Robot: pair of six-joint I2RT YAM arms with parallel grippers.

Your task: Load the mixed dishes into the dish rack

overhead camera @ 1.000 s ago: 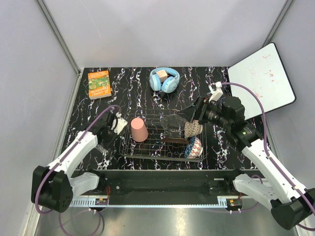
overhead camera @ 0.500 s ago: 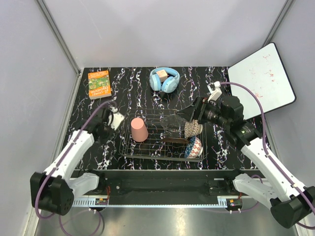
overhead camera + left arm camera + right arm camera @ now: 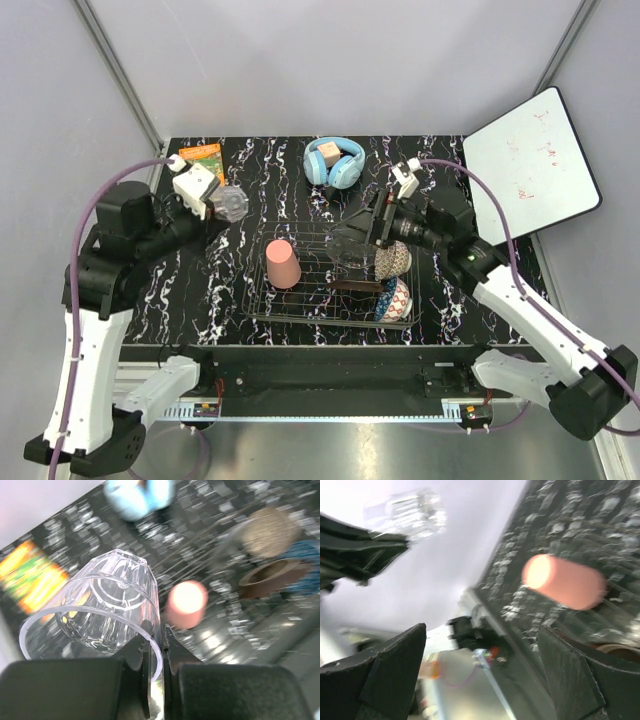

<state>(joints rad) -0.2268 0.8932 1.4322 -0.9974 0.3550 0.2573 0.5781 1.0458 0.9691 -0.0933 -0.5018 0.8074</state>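
My left gripper [image 3: 218, 203] is raised high over the table's left side, shut on the rim of the clear glass tumbler [image 3: 234, 204]. In the left wrist view its jaws [image 3: 156, 647] pinch the tumbler's wall [image 3: 100, 612]. The dish rack [image 3: 300, 310] holds the salmon-pink cup [image 3: 283, 263] standing upside down, the clear glass dish [image 3: 348, 250], the beige-brown bowl [image 3: 393, 260] and the blue-patterned bowl [image 3: 397, 297]. My right gripper [image 3: 368, 230] hovers over the glass dish, wide open and empty [image 3: 480, 675]. The right wrist view shows the cup [image 3: 565, 582] and the tumbler [image 3: 407, 512].
Light-blue headphones [image 3: 334, 163] lie at the back centre. An orange book [image 3: 205, 153] lies at the back left, partly behind my left gripper. A whiteboard [image 3: 530, 165] leans at the right. Grey walls close in the sides and back.
My left arm has lifted high and swung back with the tumbler in its jaws. My right gripper has shifted left over the rack's glass dish.
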